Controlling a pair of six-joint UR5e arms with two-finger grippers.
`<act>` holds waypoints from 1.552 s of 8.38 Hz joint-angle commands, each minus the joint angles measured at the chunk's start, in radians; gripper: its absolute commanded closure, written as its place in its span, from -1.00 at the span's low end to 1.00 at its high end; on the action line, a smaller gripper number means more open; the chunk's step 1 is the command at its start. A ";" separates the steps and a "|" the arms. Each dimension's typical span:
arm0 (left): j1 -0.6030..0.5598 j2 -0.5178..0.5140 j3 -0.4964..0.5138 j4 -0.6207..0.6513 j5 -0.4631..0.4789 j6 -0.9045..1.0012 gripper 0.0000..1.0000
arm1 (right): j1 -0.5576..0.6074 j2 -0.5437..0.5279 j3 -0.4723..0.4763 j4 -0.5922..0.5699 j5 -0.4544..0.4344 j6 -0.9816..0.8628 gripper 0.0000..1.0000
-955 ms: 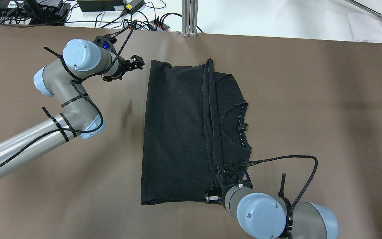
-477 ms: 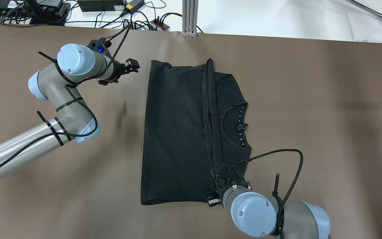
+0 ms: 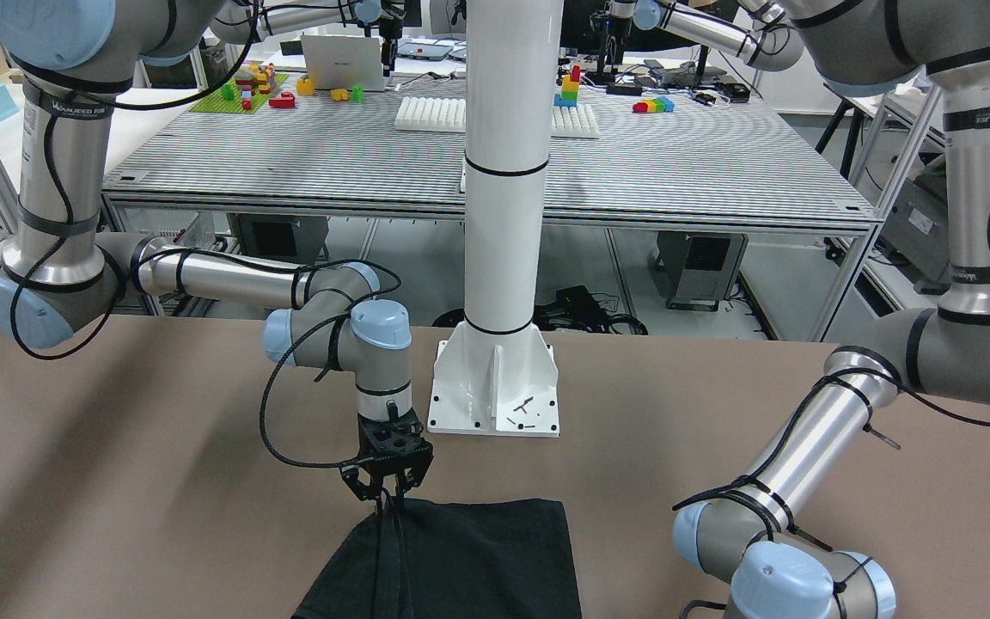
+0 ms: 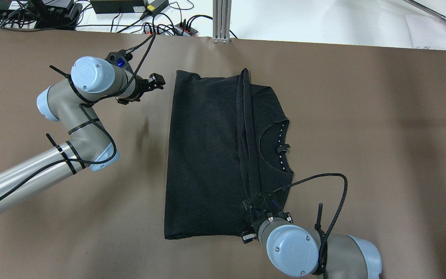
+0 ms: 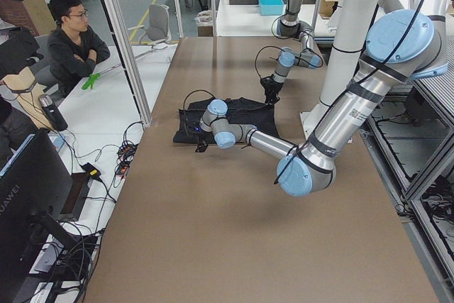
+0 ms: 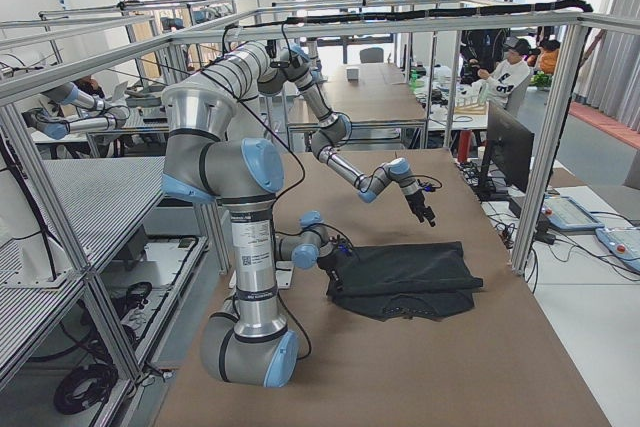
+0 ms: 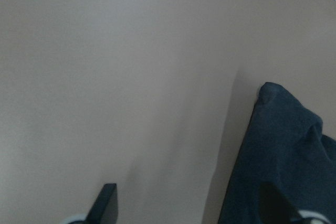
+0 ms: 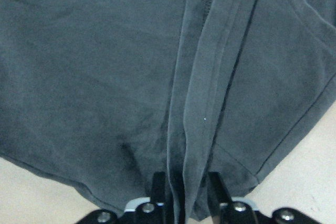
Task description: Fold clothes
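Observation:
The black garment [image 4: 207, 155] lies folded flat on the brown table [image 4: 362, 135], its collar with white dots [image 4: 283, 149] at the right. A raised hemmed fold [image 4: 246, 128] runs across it. My right gripper [image 8: 186, 195] is part open around the near end of that fold; it also shows in the front-facing view [image 3: 386, 494] at the garment's near edge [image 3: 478, 550]. My left gripper [image 4: 157, 80] is open and empty, just left of the garment's far-left corner [image 7: 283, 145] and apart from it. Its fingertips [image 7: 106, 205] stand wide apart over bare table.
A white post base [image 3: 495, 395] stands on the robot's side of the table. Cables and a power strip [image 4: 184, 28] lie beyond the far edge beside an aluminium post [image 4: 222, 19]. A seated person [image 5: 71, 44] is off the far side.
My left gripper drew back a little to the left from the garment's far corner. My right wrist shifted slightly left along the near edge, its fingers closing around the fold.

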 commanded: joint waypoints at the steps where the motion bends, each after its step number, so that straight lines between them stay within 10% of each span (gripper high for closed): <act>1: 0.004 0.001 0.002 0.000 0.000 -0.007 -0.89 | -0.003 0.017 -0.030 0.001 -0.001 0.003 0.20; 2: 0.004 0.000 0.000 0.000 0.000 -0.019 -0.89 | -0.003 0.018 -0.038 0.001 -0.001 0.003 0.21; 4: 0.009 0.000 0.000 0.000 0.002 -0.020 -0.89 | 0.002 0.021 -0.034 0.004 0.002 -0.009 1.00; 8: 0.010 0.000 -0.002 0.000 0.002 -0.025 -0.89 | 0.098 -0.052 0.015 0.004 0.169 -0.063 1.00; 13: 0.010 0.000 0.000 0.002 0.009 -0.046 -0.89 | -0.081 -0.152 0.098 0.004 0.126 0.342 0.81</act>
